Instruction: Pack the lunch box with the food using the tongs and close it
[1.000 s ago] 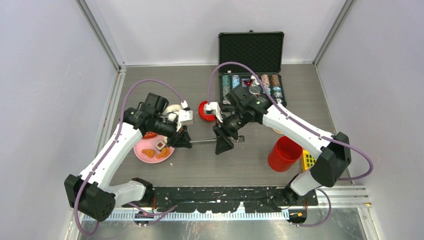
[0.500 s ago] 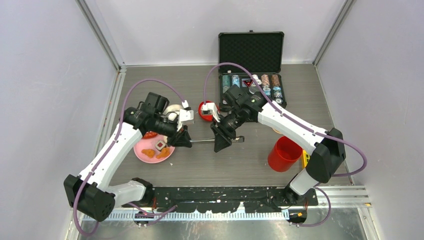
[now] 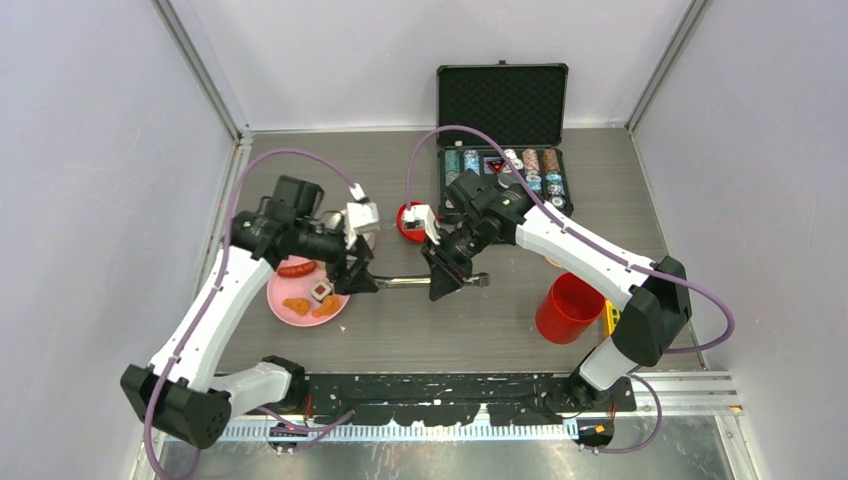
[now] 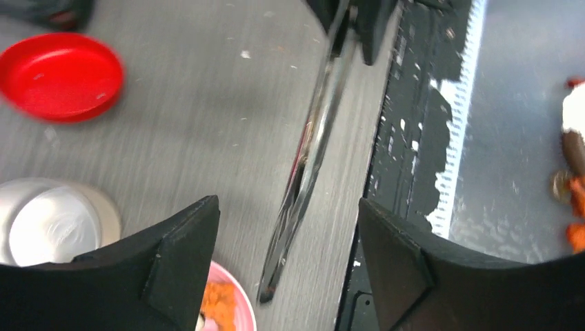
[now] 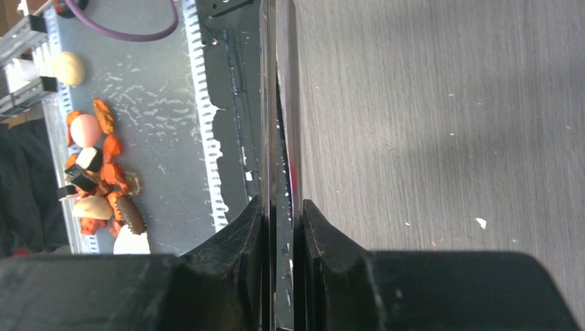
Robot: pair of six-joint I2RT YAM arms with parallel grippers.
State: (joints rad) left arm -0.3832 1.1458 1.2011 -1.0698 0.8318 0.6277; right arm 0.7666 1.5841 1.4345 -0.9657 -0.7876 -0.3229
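Note:
The tongs (image 3: 430, 281) hang level above the table between my two grippers. My right gripper (image 3: 442, 287) is shut on them; in the right wrist view its pads (image 5: 256, 221) press both slim arms (image 5: 278, 103) together. My left gripper (image 3: 362, 280) stands open around the tongs' tip (image 4: 269, 289) without touching it. Food lies on the pink plate (image 3: 282, 300): a red sausage (image 3: 297, 268), orange nuggets (image 3: 297, 306) and a white cube (image 3: 320, 291). The red canister (image 3: 568, 307) stands open at the right, and its red lid (image 3: 408, 222) lies apart. The steel bowl (image 4: 48, 221) sits beside the plate.
An open black case of poker chips (image 3: 505, 160) stands at the back. A yellow block toy (image 3: 615, 320) lies just to the right of the canister, next to my right arm's base. A black strip (image 3: 460, 395) runs along the table's near edge.
My left gripper opened, let go of the tongs and drew back slightly to the left. My right gripper closed on the tongs and now holds them alone.

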